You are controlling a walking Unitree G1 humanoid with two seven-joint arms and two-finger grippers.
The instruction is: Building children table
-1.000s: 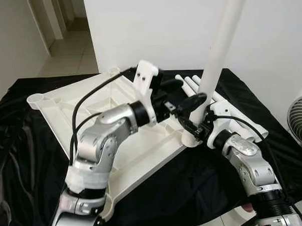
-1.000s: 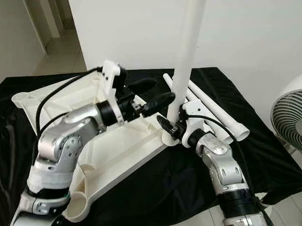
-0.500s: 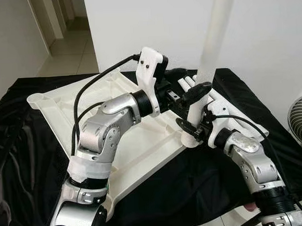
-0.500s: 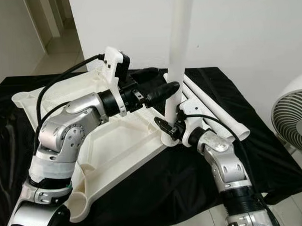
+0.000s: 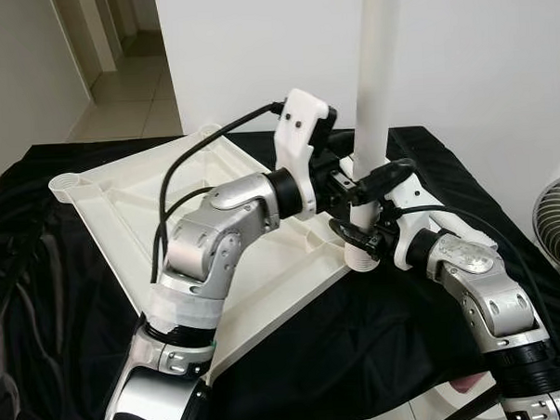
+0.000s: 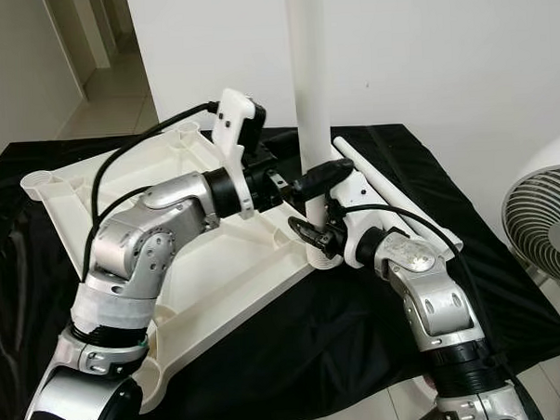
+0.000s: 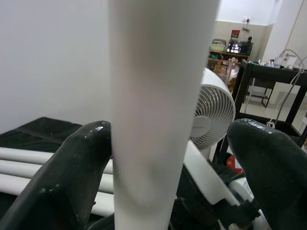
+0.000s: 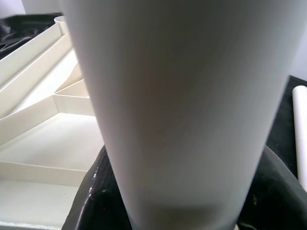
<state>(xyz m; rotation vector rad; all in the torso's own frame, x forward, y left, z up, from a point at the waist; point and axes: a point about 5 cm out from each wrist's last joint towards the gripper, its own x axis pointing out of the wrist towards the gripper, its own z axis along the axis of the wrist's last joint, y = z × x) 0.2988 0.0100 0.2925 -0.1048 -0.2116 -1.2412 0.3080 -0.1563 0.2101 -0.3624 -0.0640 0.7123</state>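
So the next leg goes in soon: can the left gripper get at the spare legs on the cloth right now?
Probably not yet: the left gripper straddles the upright leg, which stands between it and the spare legs.

leg top [image 5: 375, 38] runs off the frame | fan [image 6: 545, 222] cut at the edge | leg's socket end visible below right gripper [image 5: 367, 236]

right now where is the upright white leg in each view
Left eye: leg stands right of centre, foot at the tabletop corner.
Right eye: leg near centre, same corner.
Left wrist: leg fills the middle, between the black fingers.
Right wrist: leg takes up most of the frame.
Shared landmark: the spare legs lying on the black cloth.
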